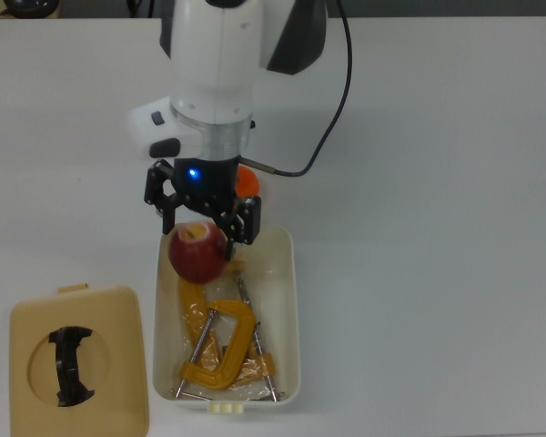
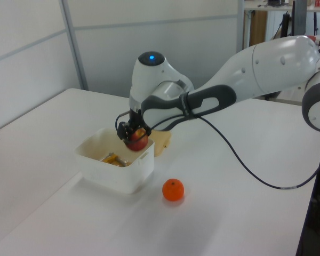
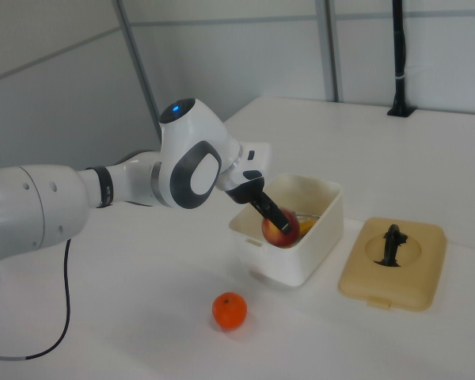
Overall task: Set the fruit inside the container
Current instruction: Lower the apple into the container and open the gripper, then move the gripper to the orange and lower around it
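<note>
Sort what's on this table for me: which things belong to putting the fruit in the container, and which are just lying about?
Part of the job:
- apple, being let go by the pincer over the tub's end
- orange, on the table beside the tub
- cream tub, the container

Lying about:
- yellow clamps, already inside the tub
- tan lid with black handle, flat on the table
</note>
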